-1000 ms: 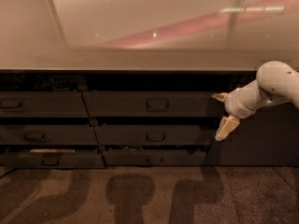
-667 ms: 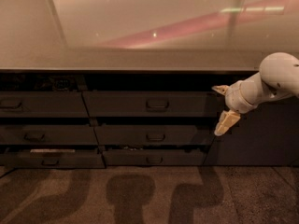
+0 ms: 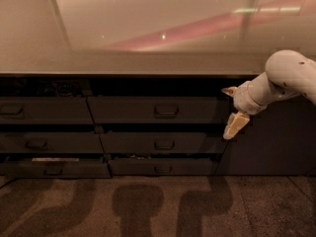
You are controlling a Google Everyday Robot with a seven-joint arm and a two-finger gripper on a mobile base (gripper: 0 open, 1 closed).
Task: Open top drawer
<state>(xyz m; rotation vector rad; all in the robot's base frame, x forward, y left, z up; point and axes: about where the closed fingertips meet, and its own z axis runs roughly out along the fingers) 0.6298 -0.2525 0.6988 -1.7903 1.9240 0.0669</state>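
The top drawer is the wide dark grey front in the middle column, just under the countertop. Its small loop handle sits at the centre. The front lies about flush with the left drawer beside it. My gripper hangs at the drawer's right end, level with its front and well to the right of the handle. One tan fingertip points up-left and the other points down. The gripper is open with nothing between its fingers.
A pale glossy countertop overhangs the drawers. Two narrower drawers lie below the top one, and a second column stands to the left. A plain dark panel is behind my arm. Carpet floor runs along the front.
The gripper has risen a little and drifted slightly left toward the drawer's right end. The drawers have not moved.
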